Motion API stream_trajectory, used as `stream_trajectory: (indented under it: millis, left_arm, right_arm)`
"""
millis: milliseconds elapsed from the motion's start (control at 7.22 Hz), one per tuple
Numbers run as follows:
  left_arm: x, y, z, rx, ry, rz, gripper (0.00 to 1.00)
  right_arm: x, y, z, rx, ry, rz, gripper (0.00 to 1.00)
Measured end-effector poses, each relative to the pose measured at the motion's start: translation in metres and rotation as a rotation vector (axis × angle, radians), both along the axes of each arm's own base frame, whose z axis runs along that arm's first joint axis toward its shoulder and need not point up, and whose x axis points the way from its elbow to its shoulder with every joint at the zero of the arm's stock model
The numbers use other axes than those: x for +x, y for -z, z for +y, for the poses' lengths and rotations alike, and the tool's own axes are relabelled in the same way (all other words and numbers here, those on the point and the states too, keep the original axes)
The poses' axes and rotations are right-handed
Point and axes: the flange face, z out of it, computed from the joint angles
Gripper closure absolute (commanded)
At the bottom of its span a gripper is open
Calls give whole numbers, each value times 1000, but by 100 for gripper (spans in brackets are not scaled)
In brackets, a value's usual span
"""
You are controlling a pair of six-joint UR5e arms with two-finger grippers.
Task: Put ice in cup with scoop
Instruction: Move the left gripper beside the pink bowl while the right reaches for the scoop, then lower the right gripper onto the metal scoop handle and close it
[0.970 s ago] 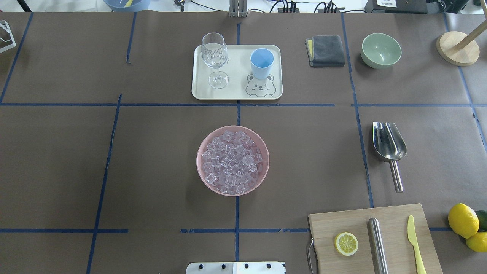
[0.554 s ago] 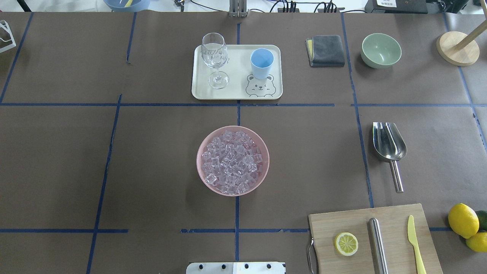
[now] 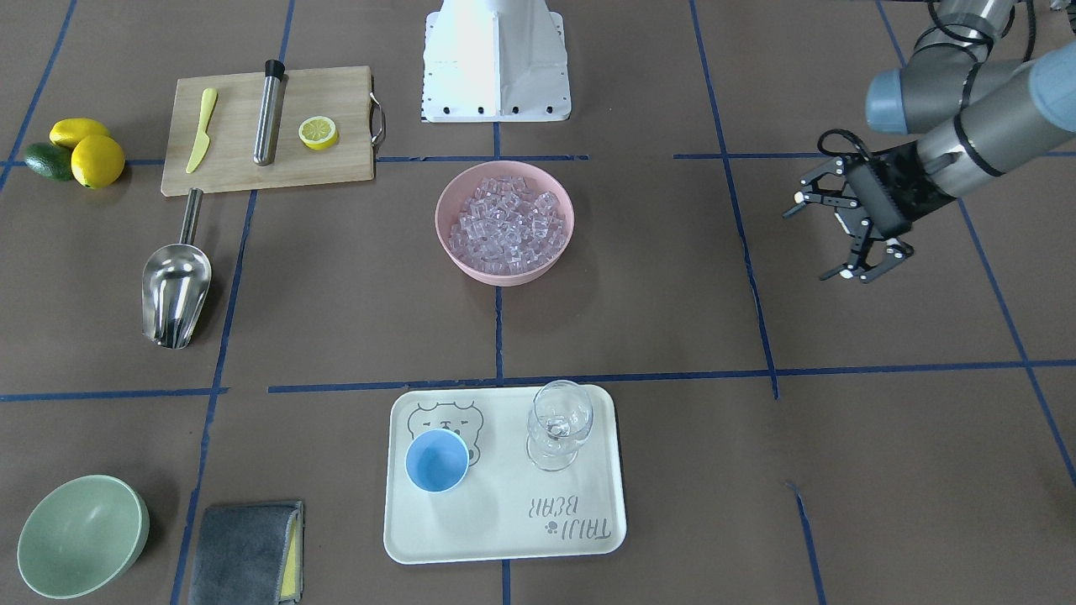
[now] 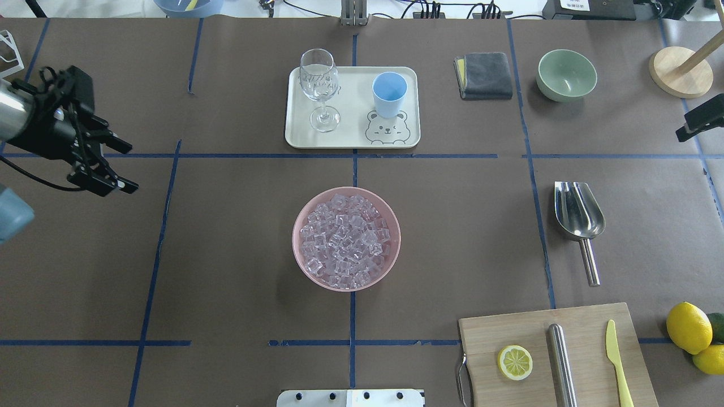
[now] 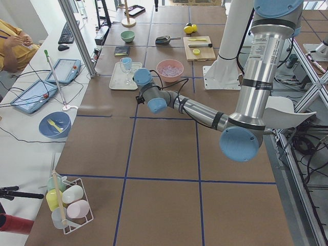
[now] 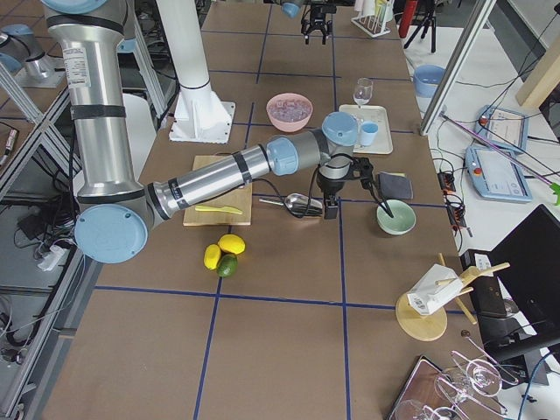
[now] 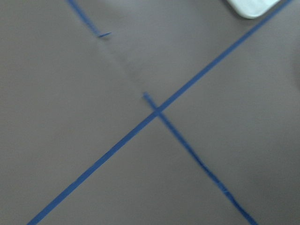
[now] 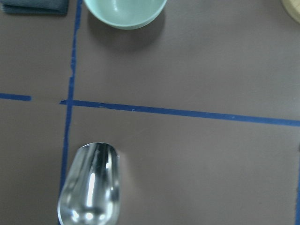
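The steel scoop [image 4: 578,215] lies on the table at the right, trough toward the far side; the right wrist view shows its trough [image 8: 91,185]. Ice [image 4: 345,240] fills a pink bowl [image 4: 298,226] at the centre. The light-blue cup [image 4: 389,93] stands upright on a white tray [image 4: 353,107] beyond the bowl. My left gripper [image 4: 133,169] hovers open and holds nothing at the far left, well away from the bowl. Only a black edge of my right gripper [image 4: 700,122] shows, beyond the scoop; it is open.
A stemmed glass [image 4: 319,85] shares the tray. A grey cloth [image 4: 485,74], a green bowl [image 4: 566,73] and a wooden stand [image 4: 679,70] line the far right. A cutting board [image 4: 588,325] with a lemon slice, steel cylinder and knife sits near right, lemons [image 4: 688,327] beside it.
Both arms have come into the overhead view: the left gripper from the left edge, a part of the right gripper at the right edge. Nothing on the table has moved.
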Motion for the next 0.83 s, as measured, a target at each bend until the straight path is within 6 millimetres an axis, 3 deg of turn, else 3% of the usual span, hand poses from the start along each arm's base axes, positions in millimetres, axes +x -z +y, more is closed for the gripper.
stream_trajectory:
  millis: [277, 554, 693, 831]
  left_arm:
    - [89, 20, 43, 238, -75, 148, 0]
    - [188, 68, 84, 354, -14, 216, 0]
    - [216, 78, 99, 367, -3, 226, 0]
    - [226, 80, 102, 372, 25, 220, 0]
  right_arm:
    - [-40, 39, 31, -26, -8, -19, 0]
    - [-72, 64, 54, -35, -35, 9, 0]
    - [-88, 74, 65, -42, -50, 19, 0]
    - [-97, 79, 72, -48, -54, 23, 0]
